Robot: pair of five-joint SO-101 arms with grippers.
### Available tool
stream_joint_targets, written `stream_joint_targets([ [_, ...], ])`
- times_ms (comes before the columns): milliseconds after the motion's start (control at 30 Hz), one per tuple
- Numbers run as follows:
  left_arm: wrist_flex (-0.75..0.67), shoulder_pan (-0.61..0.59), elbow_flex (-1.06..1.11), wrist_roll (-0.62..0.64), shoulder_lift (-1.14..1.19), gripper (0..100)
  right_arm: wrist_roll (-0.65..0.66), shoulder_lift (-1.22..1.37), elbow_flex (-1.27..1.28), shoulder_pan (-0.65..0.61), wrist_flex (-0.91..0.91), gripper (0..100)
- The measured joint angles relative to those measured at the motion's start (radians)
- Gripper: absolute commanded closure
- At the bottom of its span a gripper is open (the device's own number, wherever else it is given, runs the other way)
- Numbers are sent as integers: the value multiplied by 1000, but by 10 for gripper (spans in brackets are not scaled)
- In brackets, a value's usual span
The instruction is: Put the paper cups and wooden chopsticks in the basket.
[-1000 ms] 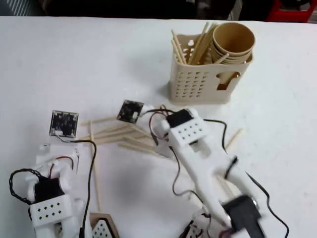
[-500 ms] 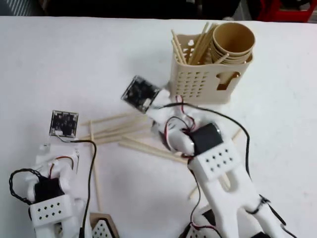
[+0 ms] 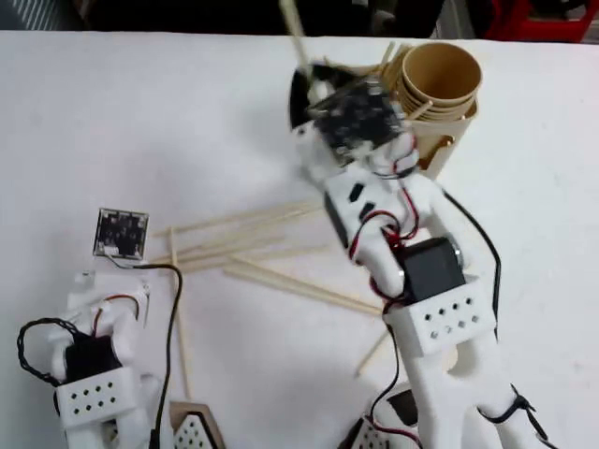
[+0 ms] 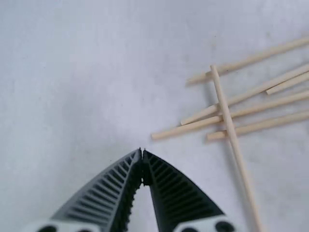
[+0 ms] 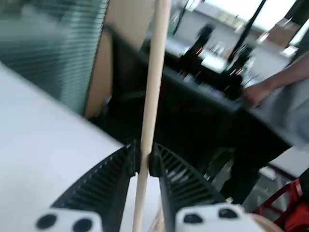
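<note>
My right tool (image 5: 143, 159) pinches one wooden chopstick (image 5: 154, 72) upright just by the rim of the basket (image 3: 460, 131), which already has the paper cups (image 3: 440, 70) stacked inside. On the counter (image 3: 140, 112) short of the basket lie loose chopsticks (image 4: 231, 118). My left tool (image 4: 142, 166), tips together on nothing, sits farther from it.

Beige perforated basket (image 3: 455, 140), tan cups (image 3: 440, 71)

one basket (image 3: 455, 131), one cup stack (image 3: 440, 73), two arms (image 3: 92, 395) (image 3: 432, 313)
</note>
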Motion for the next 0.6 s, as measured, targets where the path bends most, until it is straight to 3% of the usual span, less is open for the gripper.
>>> stream_joint_targets([
  [367,0,0,0,0,0,976,-57,181,0,153,-354,981],
  [600,0,0,0,0,0,976,-57,382,0,189,-422,980],
])
